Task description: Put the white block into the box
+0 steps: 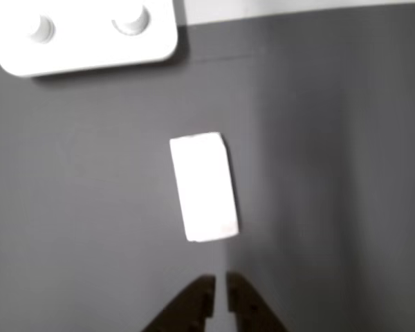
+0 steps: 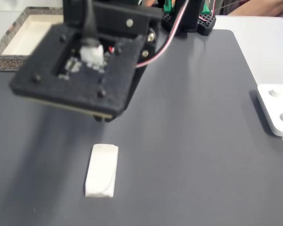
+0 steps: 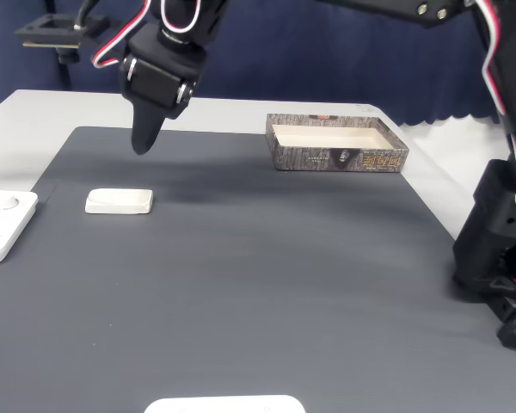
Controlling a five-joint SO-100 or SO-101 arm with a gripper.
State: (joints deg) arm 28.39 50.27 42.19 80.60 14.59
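The white block (image 1: 204, 187) lies flat on the dark grey mat, also seen in both fixed views (image 2: 102, 170) (image 3: 119, 200). My gripper (image 1: 220, 290) hangs above the mat just short of the block's near end, its dark fingers (image 1: 194, 301) pressed almost together with nothing between them. In a fixed view the gripper (image 3: 142, 142) points down, above and slightly behind the block, clear of it. The box (image 3: 340, 158), shallow with a pale inside and patterned walls, stands at the mat's far edge, well away from the block; its corner (image 2: 4, 61) shows at the top left of a fixed view.
A white rounded plate with round knobs (image 1: 83, 31) (image 2: 276, 110) (image 3: 0, 224) sits at the mat's edge near the block. The arm's black camera mount (image 2: 80, 70) hangs over the mat. The arm's base (image 3: 499, 258) stands at the right. Another white object (image 3: 224, 404) peeks in at the front edge.
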